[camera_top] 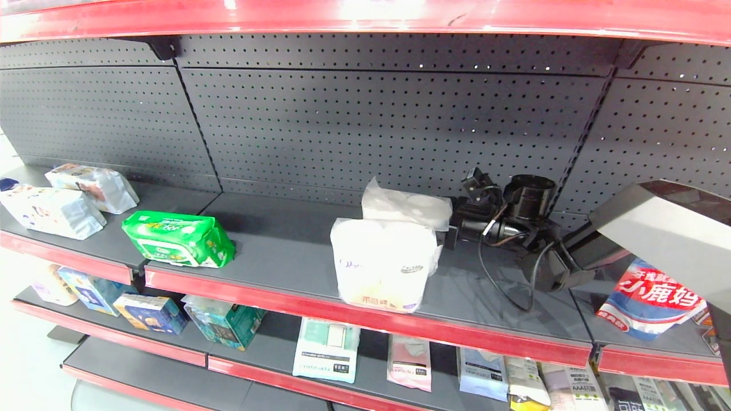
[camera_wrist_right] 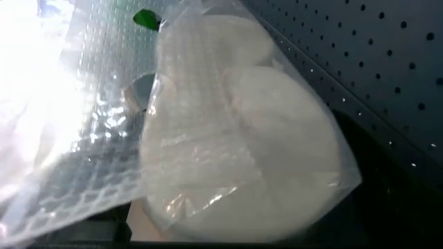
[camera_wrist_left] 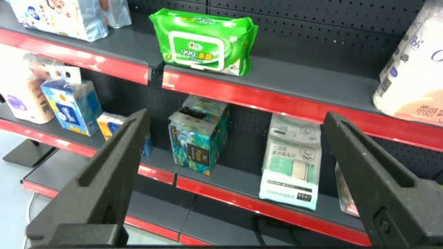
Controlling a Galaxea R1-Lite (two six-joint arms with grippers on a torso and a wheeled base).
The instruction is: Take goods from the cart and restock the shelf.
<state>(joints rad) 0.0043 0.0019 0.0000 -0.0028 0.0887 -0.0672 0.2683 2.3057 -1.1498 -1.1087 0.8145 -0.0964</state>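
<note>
Two white plastic-wrapped roll packs stand mid-shelf: one at the front edge [camera_top: 382,264] and one right behind it [camera_top: 406,206]. My right gripper [camera_top: 455,224] is at the rear pack's right side, open by the rear pack, whose wrap [camera_wrist_right: 242,131] presses up against the wrist camera and hides the fingers. The rear pack sits close to the pegboard back wall [camera_top: 400,125]. My left gripper [camera_wrist_left: 236,121] hangs open and holds nothing, out in front of the shelf's lower tiers, below a green wipes pack [camera_wrist_left: 204,40].
On the same shelf board [camera_top: 285,251] lie the green wipes pack [camera_top: 180,238] and two white packs [camera_top: 54,210] at the far left. A blue and red bag [camera_top: 651,297] stands at the right. The lower tiers hold boxes [camera_wrist_left: 199,135] and pouches [camera_wrist_left: 292,162].
</note>
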